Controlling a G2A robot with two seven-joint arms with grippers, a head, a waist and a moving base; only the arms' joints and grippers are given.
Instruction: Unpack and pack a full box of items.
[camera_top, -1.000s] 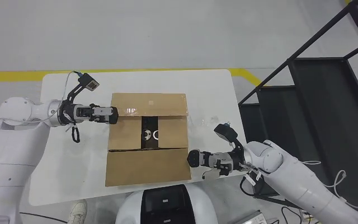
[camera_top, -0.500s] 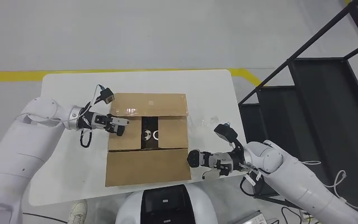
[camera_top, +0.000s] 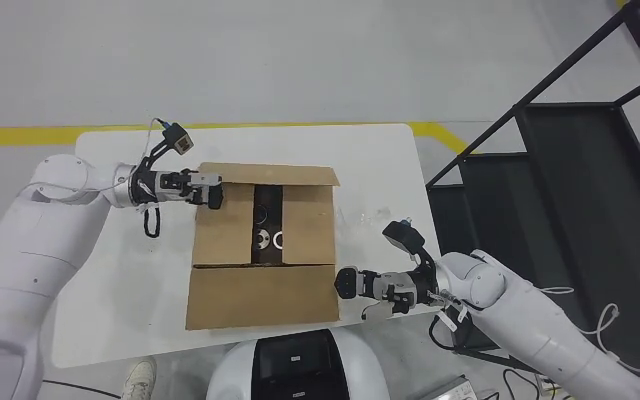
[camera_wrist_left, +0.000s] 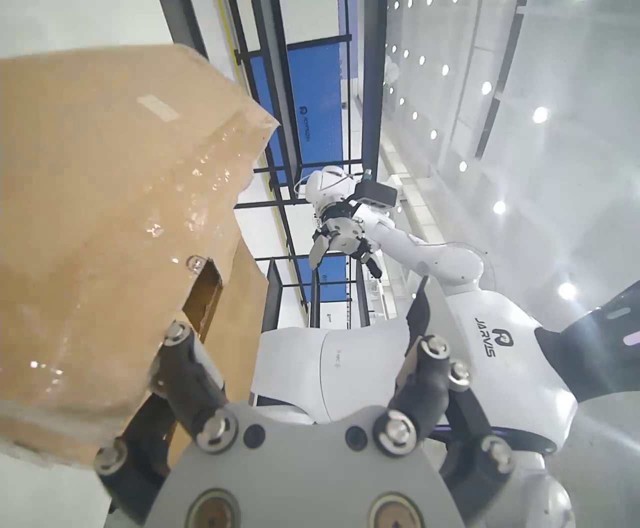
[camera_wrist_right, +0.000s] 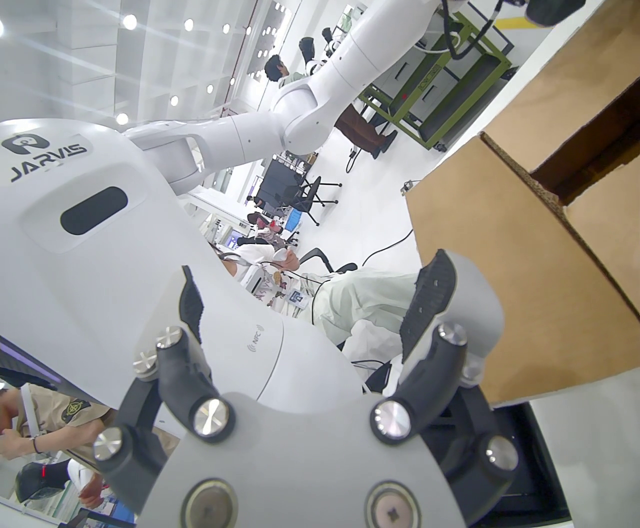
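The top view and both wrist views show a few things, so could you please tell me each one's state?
Box: partly open, dark gap between its side flaps.
Near flap: folded out flat.
Items: inside the box, under the gap.
Left gripper: open, at the left flap's edge.
Right gripper: open, empty, beside the box's near right corner.

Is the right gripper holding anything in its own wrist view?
No: the right gripper has its fingers spread apart with nothing between them, beside the box.
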